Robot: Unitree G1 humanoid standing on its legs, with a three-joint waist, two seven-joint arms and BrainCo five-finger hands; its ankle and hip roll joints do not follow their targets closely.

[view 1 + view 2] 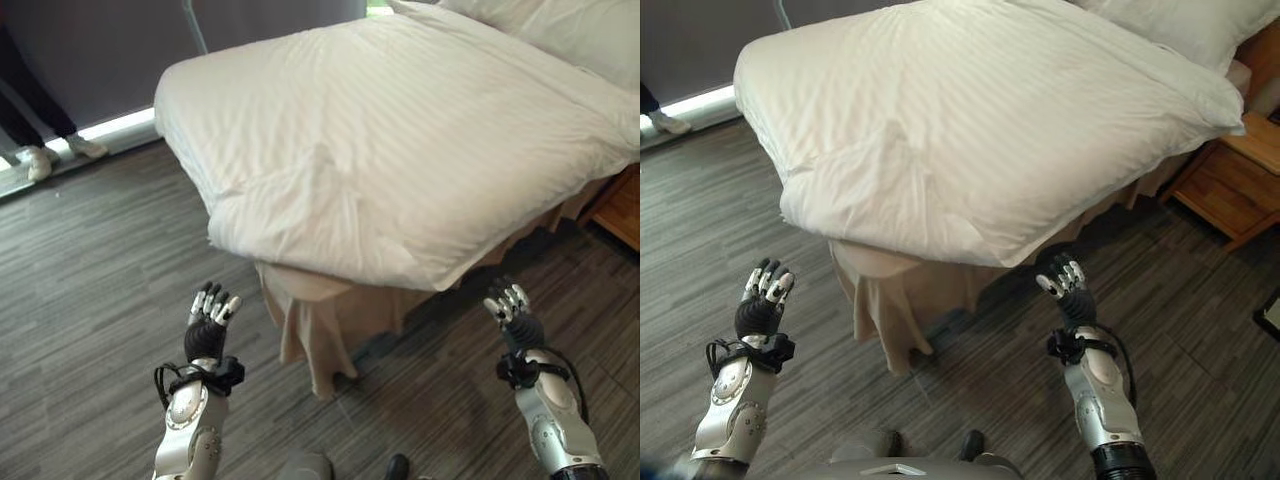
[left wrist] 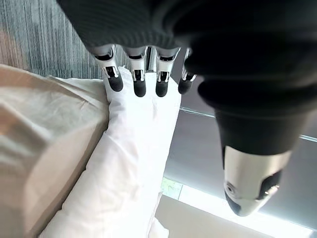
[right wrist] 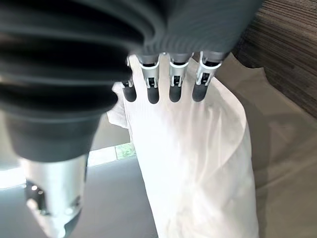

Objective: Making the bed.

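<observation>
Bed is sitting diagonally ahead of the robot, near corner pointing at it. White striped duvet is lying spread over the top, its near edge overhanging the corner, with a few creases near that corner. Beige bed skirt is hanging below the duvet down to the dark wood floor. Pillow is lying at the far right end. Wooden nightstand is standing right of the bed.

Left hand is hanging over the floor, near and left of the corner, fingers loosely extended, holding nothing. Right hand is hanging near the right side just under the duvet's edge, fingers also relaxed, empty, not touching the cloth.

A person's shoes are showing far left by the window.
</observation>
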